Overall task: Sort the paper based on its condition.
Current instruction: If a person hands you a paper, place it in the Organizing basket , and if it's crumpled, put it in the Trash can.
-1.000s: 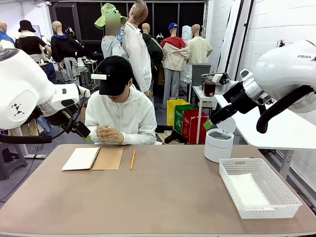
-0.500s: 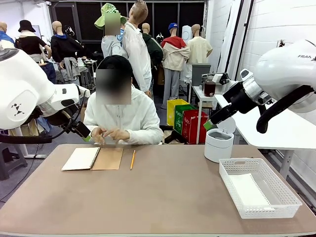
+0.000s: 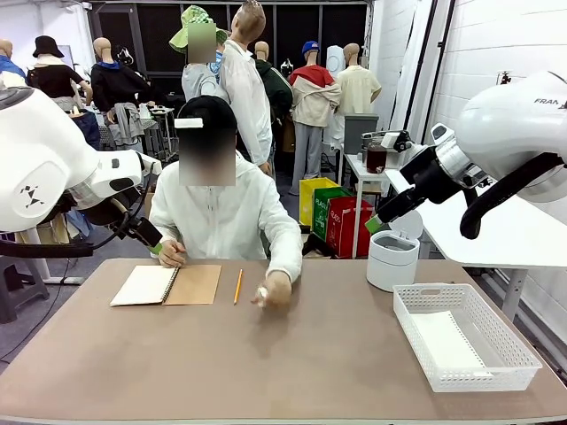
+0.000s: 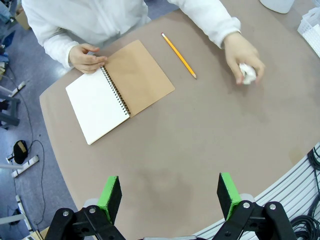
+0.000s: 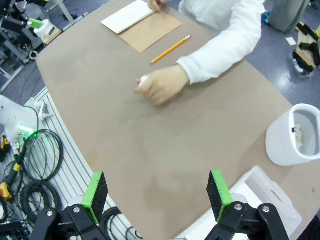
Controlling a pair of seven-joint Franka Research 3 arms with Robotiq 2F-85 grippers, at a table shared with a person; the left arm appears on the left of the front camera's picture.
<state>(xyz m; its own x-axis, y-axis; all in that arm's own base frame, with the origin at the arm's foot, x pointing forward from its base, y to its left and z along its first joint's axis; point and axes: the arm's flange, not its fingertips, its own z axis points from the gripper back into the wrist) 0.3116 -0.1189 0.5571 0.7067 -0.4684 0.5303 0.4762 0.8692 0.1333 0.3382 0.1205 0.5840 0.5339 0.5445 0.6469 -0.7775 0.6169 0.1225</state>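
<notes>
Front view puts the person's hand (image 3: 273, 293) at the middle of the desk (image 3: 266, 372), closed over a small crumpled white wad of paper (image 3: 261, 292) that rests on or just above the surface. In the basket (image 3: 505, 372) at lower right lies a flat white sheet (image 3: 446, 343), which I judge already sorted. The white bin (image 3: 392, 259) stands just beyond the basket; what it holds is too small to tell. At left centre the open notebook (image 3: 166, 284) lies under the person's other hand (image 3: 170, 257), with a pencil (image 3: 237, 286) beside it.

Both arms hang high and well apart from the wad. The left tool (image 4: 170, 192) stands released, green pads spread with nothing between them; the right tool (image 5: 155, 192) likewise is wide and empty.

By my reading the sort is partly done: one flat sheet is placed, and the crumpled wad is yet to be picked up, presumably for the bin.
</notes>
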